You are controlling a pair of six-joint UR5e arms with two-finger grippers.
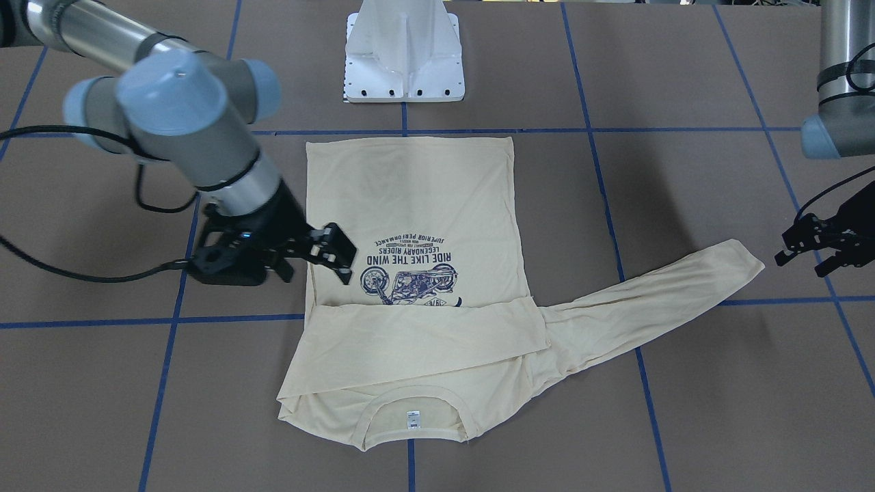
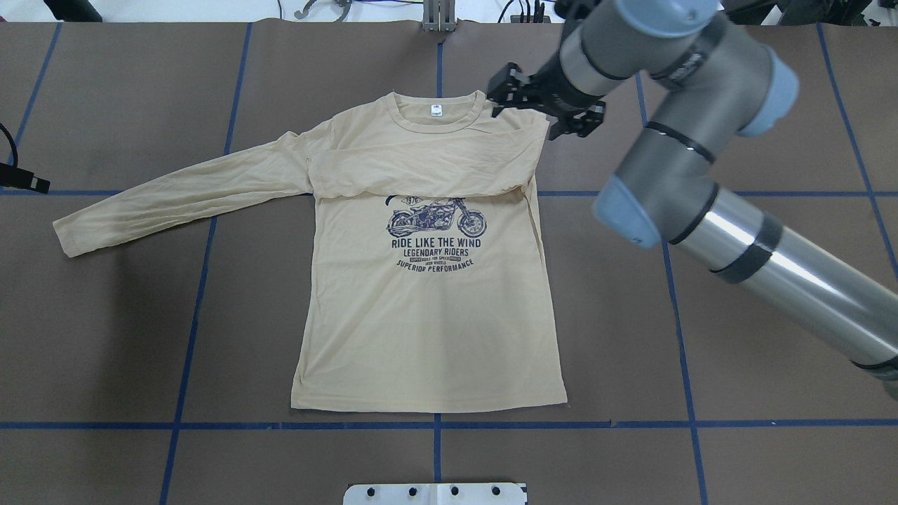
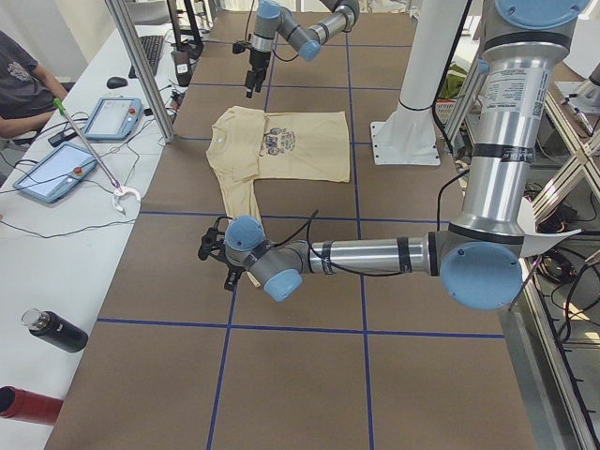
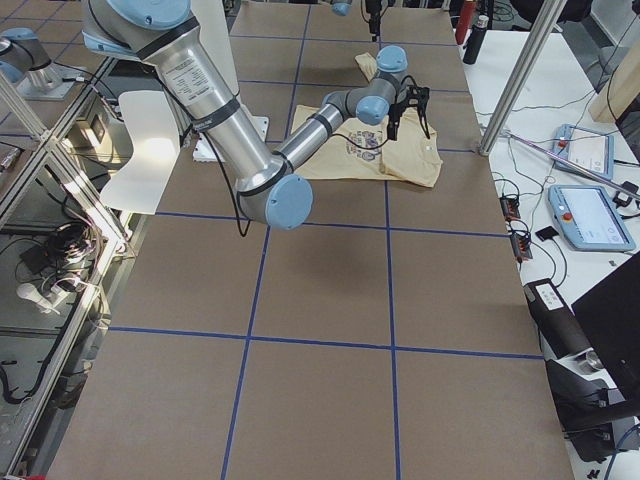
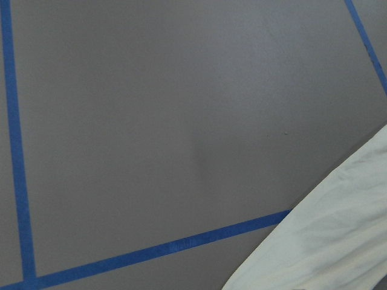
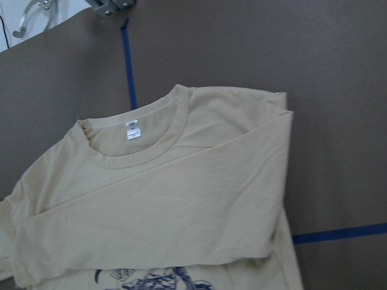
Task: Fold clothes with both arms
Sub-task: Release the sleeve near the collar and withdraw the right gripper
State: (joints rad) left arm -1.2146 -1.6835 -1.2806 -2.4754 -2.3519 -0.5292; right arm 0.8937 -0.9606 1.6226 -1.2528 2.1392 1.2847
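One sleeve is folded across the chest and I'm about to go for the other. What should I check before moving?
1. Folded sleeve lies flat across the T-shirt: ok.
2. Right gripper is open and holds no fabric: ok.
3. Left gripper is open, beside the cuff: ok.
4. Outstretched sleeve is straight and untwisted: ok.
5. Hem lies flat: ok.
6. Left gripper's height above the table: still well above it.
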